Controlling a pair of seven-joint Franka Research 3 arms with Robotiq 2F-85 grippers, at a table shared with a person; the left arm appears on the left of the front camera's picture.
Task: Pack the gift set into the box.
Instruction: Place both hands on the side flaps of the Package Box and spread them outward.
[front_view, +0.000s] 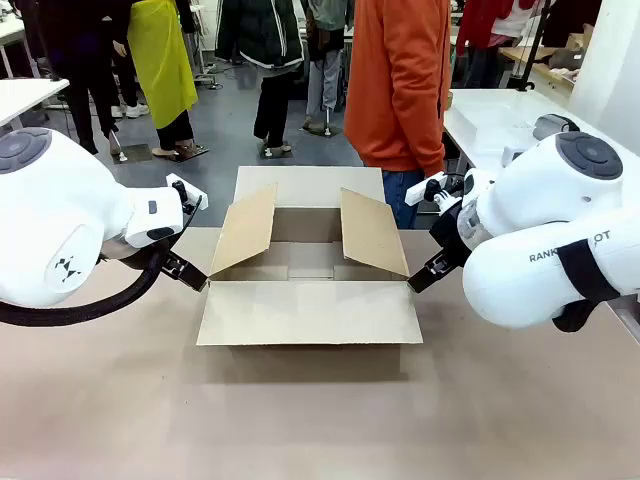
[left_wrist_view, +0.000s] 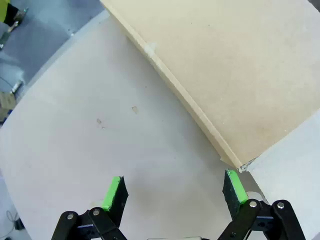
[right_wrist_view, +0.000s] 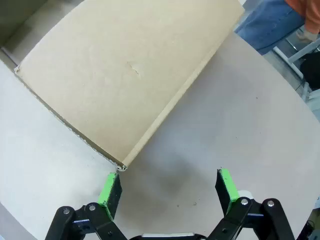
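In the front view you see the box (front_view: 310, 312) in the middle of the table (front_view: 300, 430). It is open, the side flaps tilted up and the front flap lying flat. The left gripper (front_view: 190, 272) is at its front left corner and the right gripper (front_view: 422, 277) at its front right corner.

In the left wrist view the fingers are spread wide above the table, and a flap corner (left_wrist_view: 239, 166) lies just beside one green pad (left_wrist_view: 235, 186).

In the right wrist view the fingers are spread wide too, and a flap's corner (right_wrist_view: 122, 165) lies just beside one pad (right_wrist_view: 108, 189).
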